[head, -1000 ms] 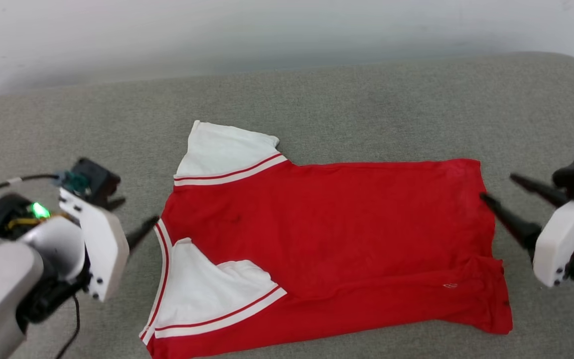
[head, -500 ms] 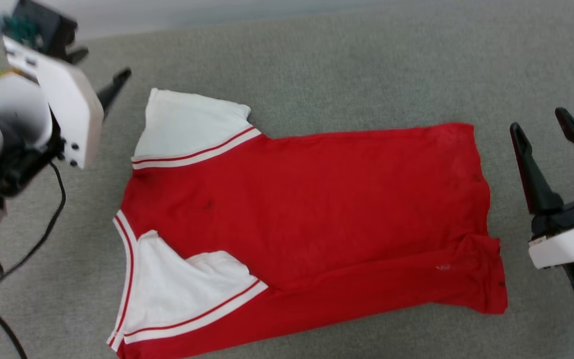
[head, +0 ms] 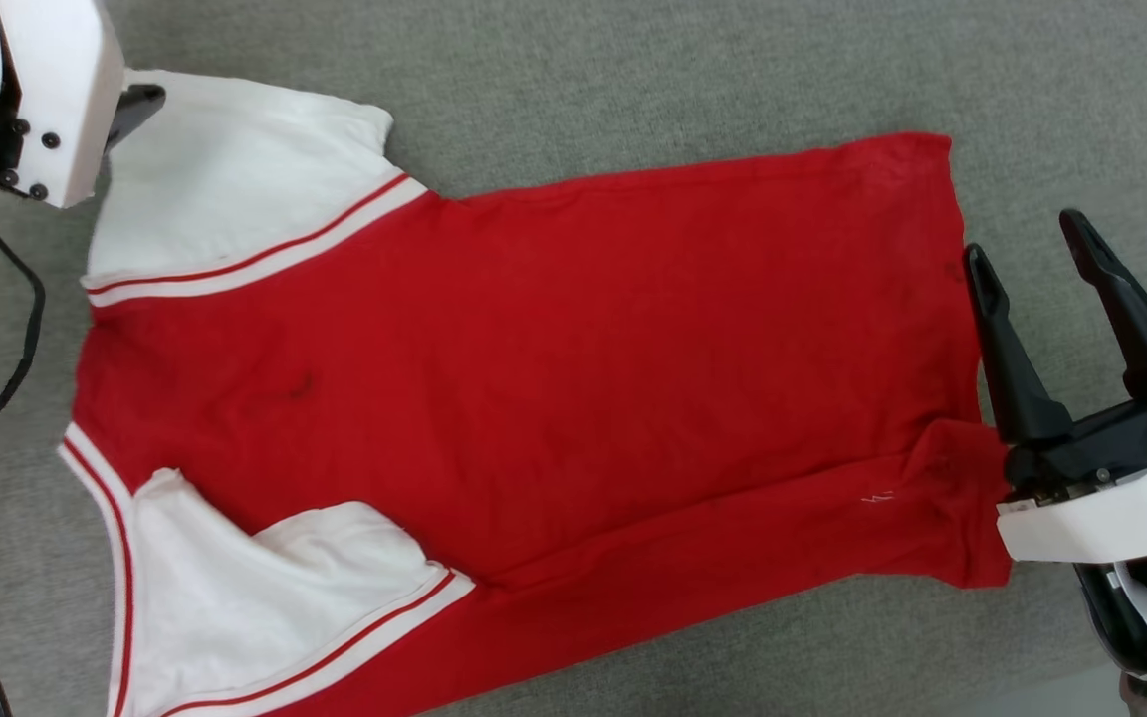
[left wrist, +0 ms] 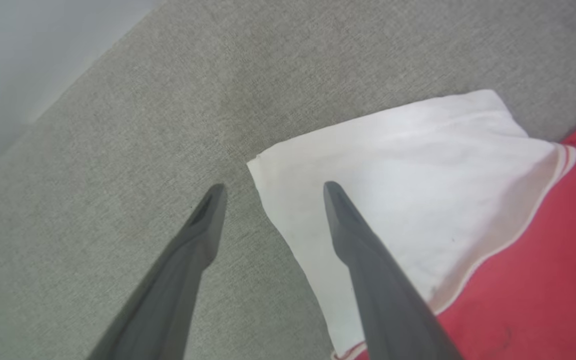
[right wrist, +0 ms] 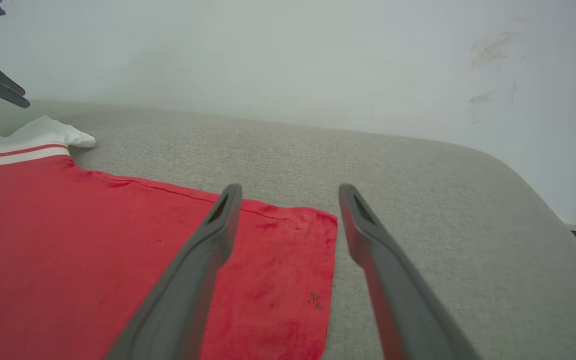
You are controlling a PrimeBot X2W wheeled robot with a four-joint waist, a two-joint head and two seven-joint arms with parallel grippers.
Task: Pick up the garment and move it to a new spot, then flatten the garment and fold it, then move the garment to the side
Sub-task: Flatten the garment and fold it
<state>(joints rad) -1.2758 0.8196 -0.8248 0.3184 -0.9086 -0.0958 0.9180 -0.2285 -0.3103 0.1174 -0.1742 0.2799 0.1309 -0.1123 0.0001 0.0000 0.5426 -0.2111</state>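
The garment (head: 573,358), a red T-shirt with white sleeves and striped trim, lies spread on the grey surface with its neck to the left and its hem to the right. The near sleeve is folded in over the body. In the left wrist view my left gripper (left wrist: 273,190) hovers open at the far sleeve's outer corner (left wrist: 255,165), one finger over the white cloth and one over bare surface. Its white housing (head: 46,90) sits at the head view's top left. My right gripper (head: 1024,237) is open at the hem's edge, short of the hem's far corner (right wrist: 330,222). Neither holds anything.
The grey padded surface (head: 633,70) extends beyond the shirt on all sides. A black cable (head: 21,339) hangs down at the left. In the right wrist view a white wall (right wrist: 288,60) stands behind the surface, whose rounded edge (right wrist: 543,200) drops off at the right.
The head camera has tilted down and closer. My left gripper went from beside the neckline to the far sleeve's corner. My right gripper turned its fingers to point away along the hem.
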